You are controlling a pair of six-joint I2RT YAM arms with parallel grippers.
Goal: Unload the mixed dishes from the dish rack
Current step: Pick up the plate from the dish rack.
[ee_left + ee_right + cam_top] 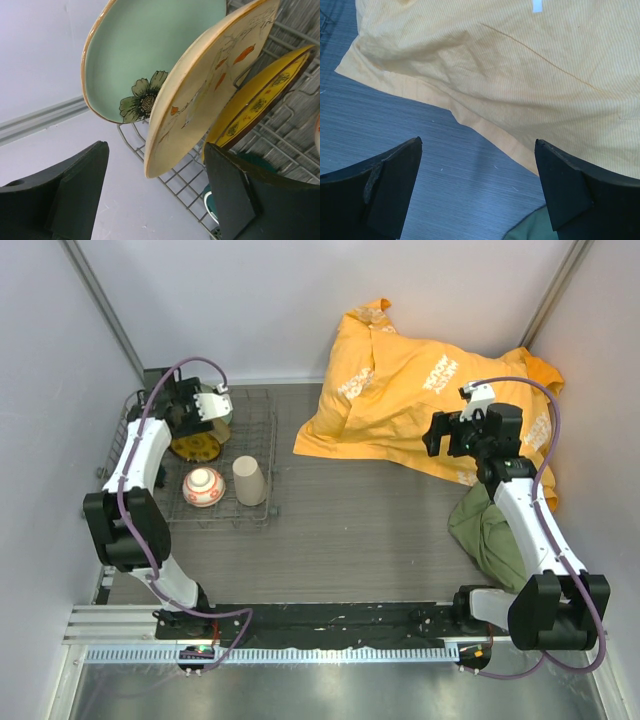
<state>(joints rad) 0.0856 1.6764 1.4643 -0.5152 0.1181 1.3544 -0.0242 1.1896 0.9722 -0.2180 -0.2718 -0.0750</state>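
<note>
The dish rack [255, 420] sits at the table's left. Standing on edge in it are a pale green flower-marked plate [145, 50], a cream plate with orange marks [200, 95] and a yellow-and-dark patterned plate [260, 100]. A dark green mug [212, 202] peeks out low behind one finger. The white-and-red bowl [203, 487] and the beige cup [249, 480] rest in the rack's front half. My left gripper [155, 170] is open, with the cream plate's lower rim between its fingers and not touching them. My right gripper [477, 170] hangs open over bare table at the cloth's edge.
An orange cloth [400, 390] lies crumpled at the back right, and a green cloth [490, 530] lies beside the right arm. Grey walls stand close to the rack's left and rear sides.
</note>
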